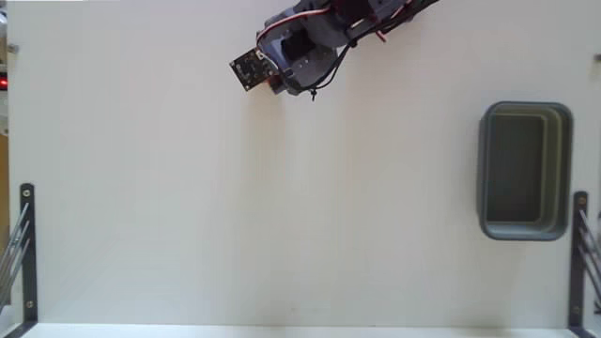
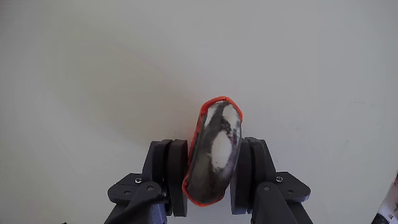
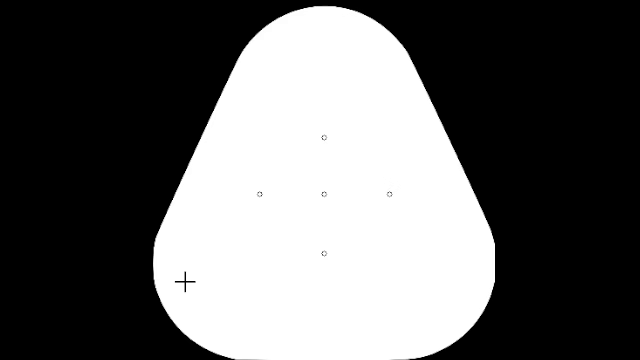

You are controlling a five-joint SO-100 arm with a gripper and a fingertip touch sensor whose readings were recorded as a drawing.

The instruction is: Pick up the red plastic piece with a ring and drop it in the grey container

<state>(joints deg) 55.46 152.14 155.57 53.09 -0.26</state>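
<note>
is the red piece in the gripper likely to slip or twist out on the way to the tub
Possibly. The red piece looks rounded and glossy between the gripper pads, so it may pivot or slide. It seems small and rigid, holding its shape under the squeeze, so probably light. Much of it sticks out past the fingertips, so a jolt toward the tub might loosen it.

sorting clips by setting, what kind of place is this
Probably a hobby or lab tabletop rig for robot practice: a bare white table, a small arm whose end effector is shut on the red plastic piece, and one grey container as drop target. Black metal brackets flank the surface.
</note>
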